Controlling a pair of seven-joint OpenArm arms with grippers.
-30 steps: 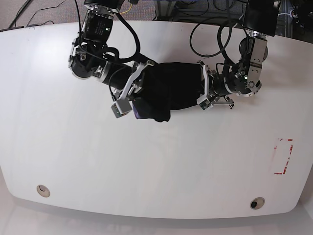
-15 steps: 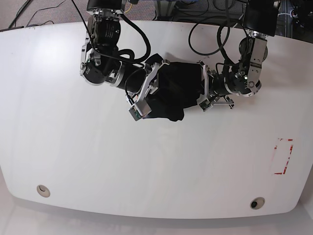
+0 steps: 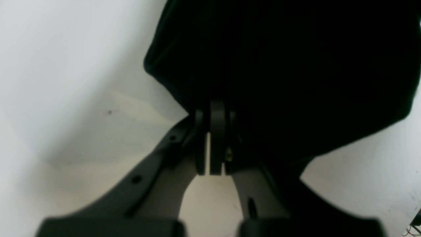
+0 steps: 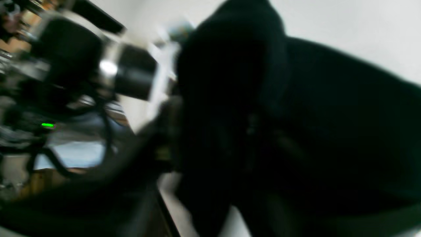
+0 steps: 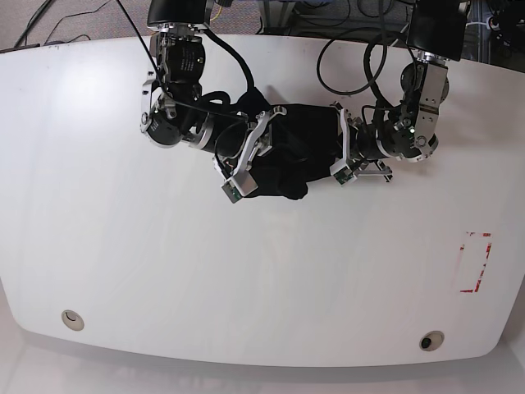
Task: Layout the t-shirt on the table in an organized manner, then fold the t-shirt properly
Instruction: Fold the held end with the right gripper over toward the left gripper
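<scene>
The black t-shirt (image 5: 299, 148) lies bunched in a compact heap at the back middle of the white table (image 5: 246, 279), stretched between my two arms. My left gripper (image 5: 339, 156) is at the heap's right edge. In the left wrist view its fingers (image 3: 217, 131) are pressed together with the t-shirt (image 3: 279, 65) caught at their tips and draped over one side. My right gripper (image 5: 261, 160) is pushed into the heap's left side. The right wrist view is blurred and mostly filled with the t-shirt (image 4: 296, 131), so the jaws do not show.
A red tape rectangle (image 5: 474, 263) marks the table at the right. Two round grommet holes (image 5: 72, 318) (image 5: 431, 340) sit near the front edge. Black cables (image 5: 361, 57) loop over the back edge behind the arms.
My right arm has swung to the right, carrying the t-shirt's left part inward, so the heap is narrower. The left arm has stayed put.
</scene>
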